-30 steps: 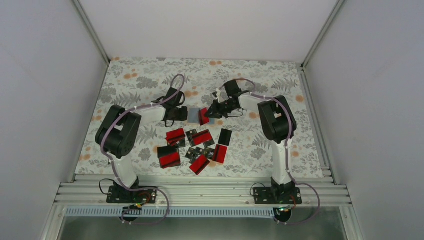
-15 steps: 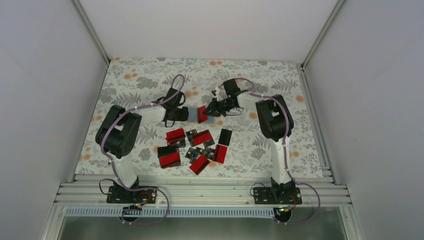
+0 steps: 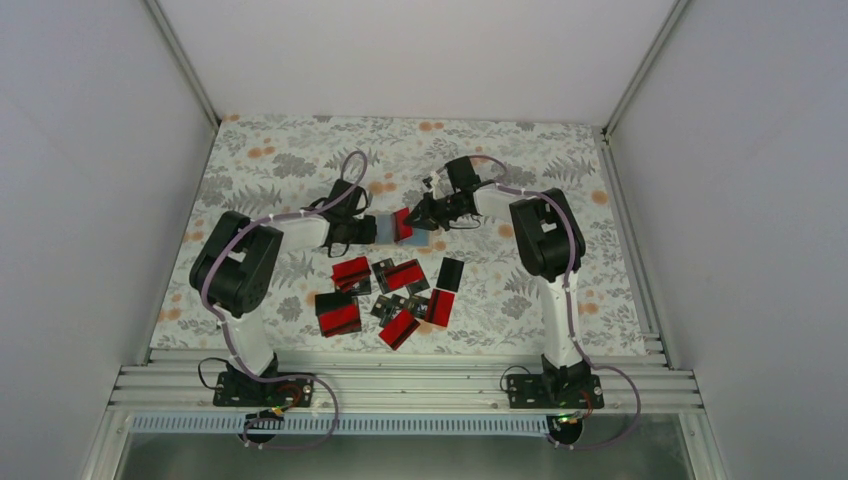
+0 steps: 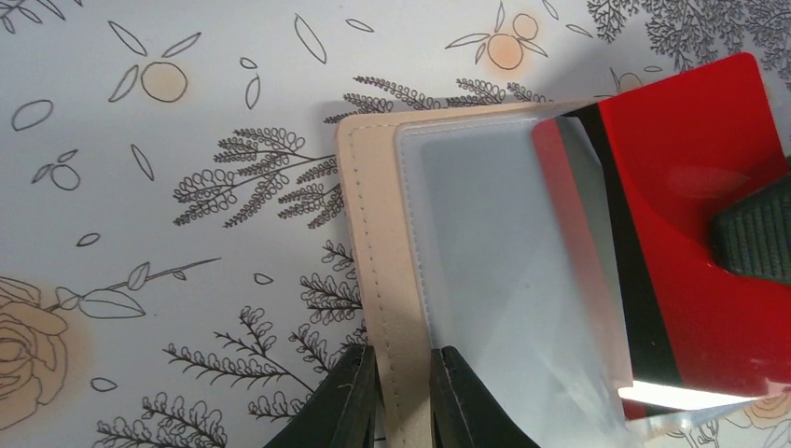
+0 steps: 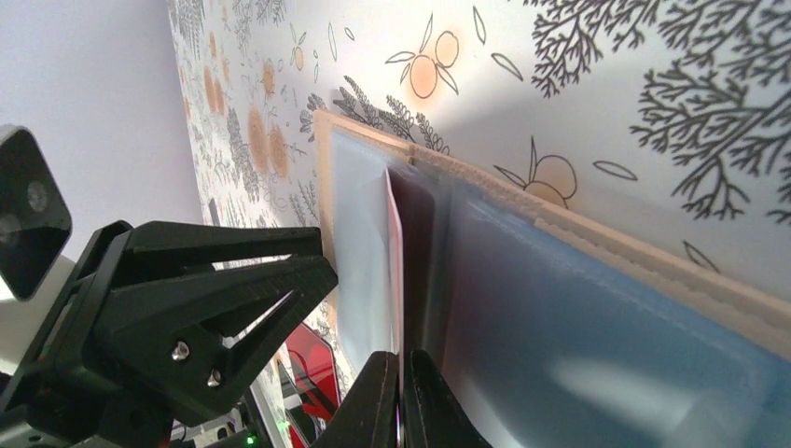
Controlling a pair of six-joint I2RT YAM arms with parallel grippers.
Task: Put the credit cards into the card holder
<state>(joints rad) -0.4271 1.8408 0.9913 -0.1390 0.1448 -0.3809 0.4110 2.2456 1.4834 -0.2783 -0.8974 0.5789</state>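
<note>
With the left gripper (image 4: 403, 373) astride the tan edge of the open card holder (image 4: 368, 233) at mid-tabletop (image 4: 187, 187), a slipping hold could have let the red card (image 4: 690, 140), clamped edgewise in the right gripper (image 5: 399, 373) and only partly inside the clear pocket (image 4: 485, 261), shove the holder away or buckle.

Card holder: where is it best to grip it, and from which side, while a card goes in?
Pinch the card holder by its stitched tan border, from the side opposite the card, where the left pincer straddles it. The border is thin, flat and outside the sleeve, leaving the opening free for the right pincer.
</note>
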